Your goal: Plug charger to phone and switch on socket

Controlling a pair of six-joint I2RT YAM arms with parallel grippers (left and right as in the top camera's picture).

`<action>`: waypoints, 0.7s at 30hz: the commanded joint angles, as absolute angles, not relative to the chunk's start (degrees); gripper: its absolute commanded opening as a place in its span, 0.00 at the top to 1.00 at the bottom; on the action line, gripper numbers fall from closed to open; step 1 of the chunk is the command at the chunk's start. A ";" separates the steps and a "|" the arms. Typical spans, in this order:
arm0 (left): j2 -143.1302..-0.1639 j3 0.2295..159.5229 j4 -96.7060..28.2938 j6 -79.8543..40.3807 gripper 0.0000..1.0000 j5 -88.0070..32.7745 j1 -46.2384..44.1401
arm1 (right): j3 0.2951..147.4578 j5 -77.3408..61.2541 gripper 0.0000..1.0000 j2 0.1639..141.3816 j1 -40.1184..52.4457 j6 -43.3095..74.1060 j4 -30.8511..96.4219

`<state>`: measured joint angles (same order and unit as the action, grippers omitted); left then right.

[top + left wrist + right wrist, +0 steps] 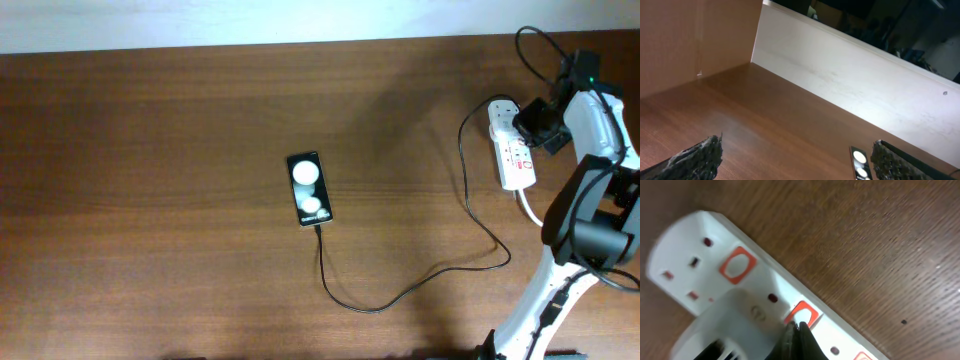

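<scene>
The phone (308, 187), a black slab with two white circles, lies mid-table, and the charger cable (400, 295) runs from its near end in a loop to the white adapter (499, 119) in the socket strip (517, 155) at the far right. My right gripper (537, 122) is over the strip's far end. In the right wrist view its fingers (796, 328) are shut, tips touching a red-framed switch (805, 314) beside the adapter (730, 330). My left gripper (795, 162) is open and empty above the table, the phone (860, 162) near its right finger.
A pale wall (250, 20) borders the table's far edge. In the left wrist view a wooden side panel (695, 40) stands at the left. The strip's thick white cord (530, 208) leaves its near end toward the right arm's base.
</scene>
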<state>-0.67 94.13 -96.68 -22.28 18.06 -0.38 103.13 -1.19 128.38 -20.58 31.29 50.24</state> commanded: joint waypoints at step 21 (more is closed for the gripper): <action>-0.45 94.17 -96.68 -22.20 0.01 18.44 -0.32 | 103.83 -12.27 0.96 102.91 -24.71 36.58 59.53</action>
<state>-0.67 94.13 -96.68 -22.28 18.06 -0.38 103.66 -6.39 109.03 -25.39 35.07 60.16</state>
